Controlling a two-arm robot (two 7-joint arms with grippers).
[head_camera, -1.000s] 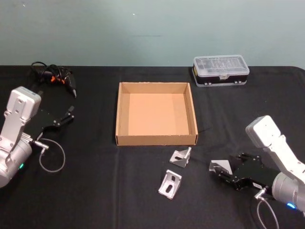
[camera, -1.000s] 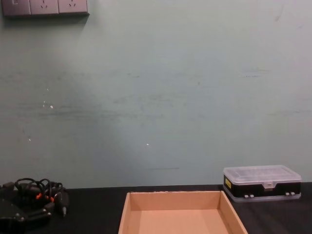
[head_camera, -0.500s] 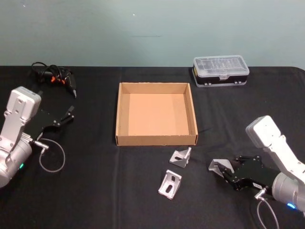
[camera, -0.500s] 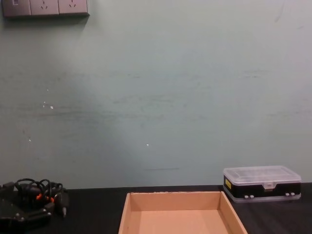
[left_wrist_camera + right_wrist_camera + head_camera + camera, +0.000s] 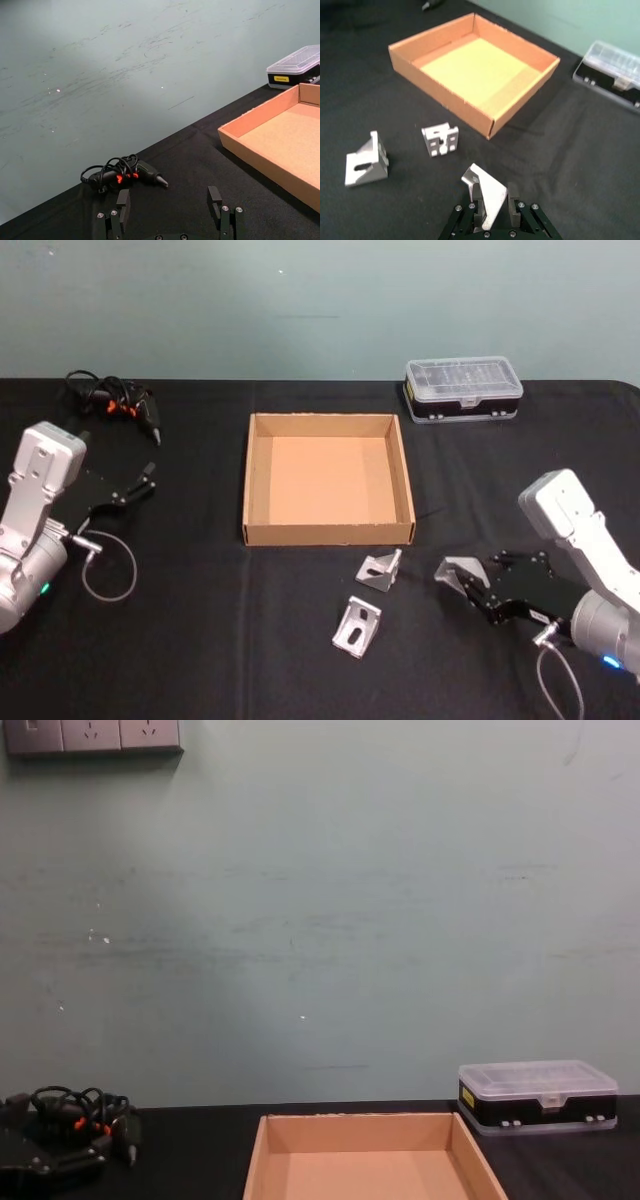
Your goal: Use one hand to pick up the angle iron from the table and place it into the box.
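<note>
- The right gripper (image 5: 470,586) is low over the front right part of the table (image 5: 200,640), with its jaws narrowed down to a small gap.
- Its black fingers (image 5: 521,214) clamp an angle iron (image 5: 456,574) from both sides. In the right wrist view the piece (image 5: 488,193) sits squarely between them and sticks out past the tips.
- I cannot tell whether the clamped piece touches the tabletop or hangs just above it.
- The angle iron is pale grey metal, with two plates meeting at a corner and a sloped triangular face that catches the light.
- It is in front of the box (image 5: 259,532) and to the right of it, well apart from the box's near wall.
- The box is tan cardboard with low walls and a bare floor.
- A second angle iron (image 5: 379,569) lies just in front of the box's near right corner, left of the clamped one. A third angle iron (image 5: 357,626) lies nearer the robot.
- The left gripper (image 5: 169,202) is parked at the table's left side, with its fingers (image 5: 123,199) spread wide and nothing between them.
- A plastic case (image 5: 463,389) stands at the far right, behind the box.
- A corded tool (image 5: 115,400) lies at the far left.
</note>
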